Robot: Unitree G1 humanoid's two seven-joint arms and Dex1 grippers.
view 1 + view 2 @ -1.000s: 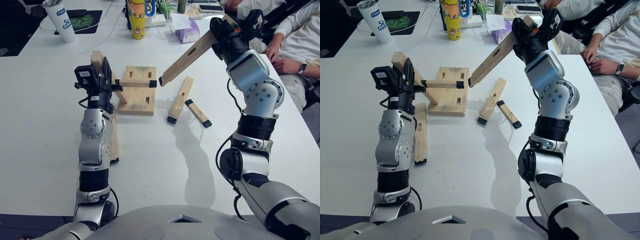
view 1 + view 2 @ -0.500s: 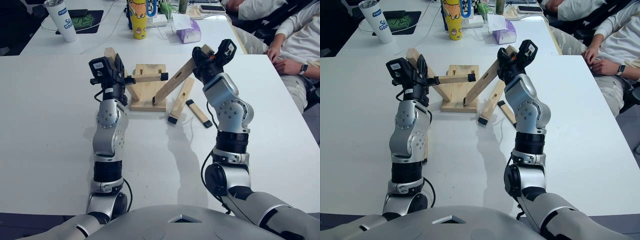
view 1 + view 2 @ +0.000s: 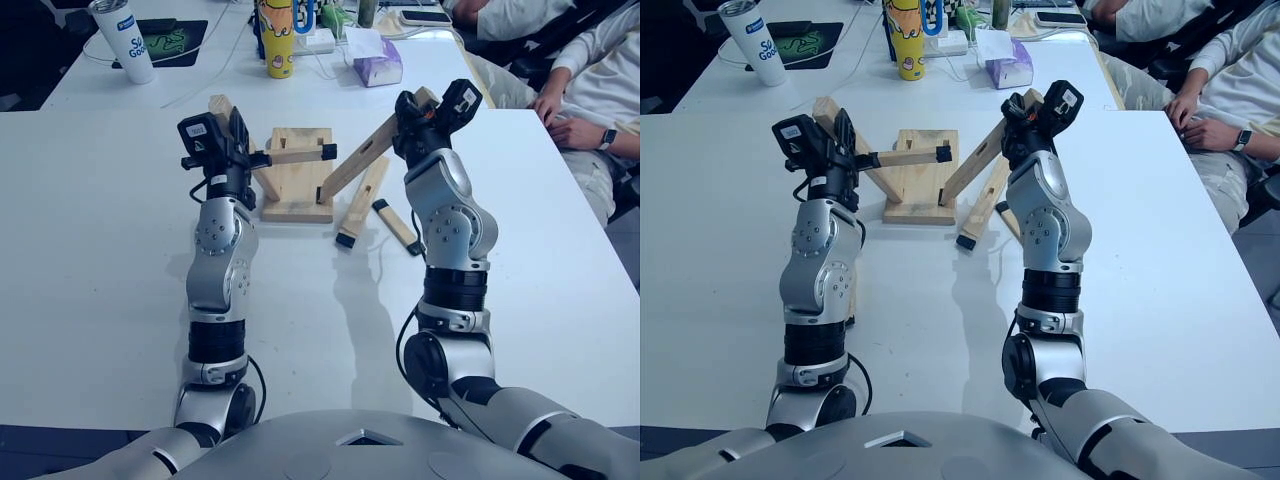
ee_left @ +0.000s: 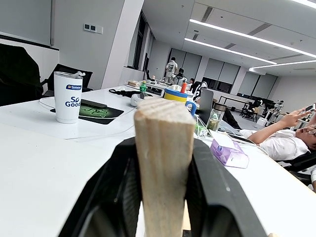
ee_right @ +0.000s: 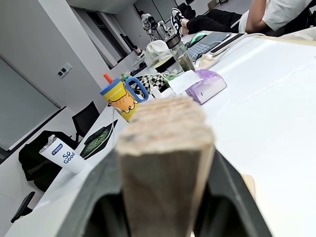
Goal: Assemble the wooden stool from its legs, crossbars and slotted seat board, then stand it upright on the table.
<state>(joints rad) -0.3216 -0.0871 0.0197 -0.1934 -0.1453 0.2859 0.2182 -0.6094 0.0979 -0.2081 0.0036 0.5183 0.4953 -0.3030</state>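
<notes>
Left eye view: the board lies flat at the far middle of the table, a pale, raw-wood square with slots cut through it, and one leg stands in it already. The left gripper is clamped on a first leg that carries a black-tipped crossbar jutting out over the board. The right gripper is closed on a second leg, slanted down with its black-capped end at the board's right edge. A loose leg and a short bar lie just right of it. Two joints look made; most of the build remains. Beyond stand a yellow cup and a tumbler.
</notes>
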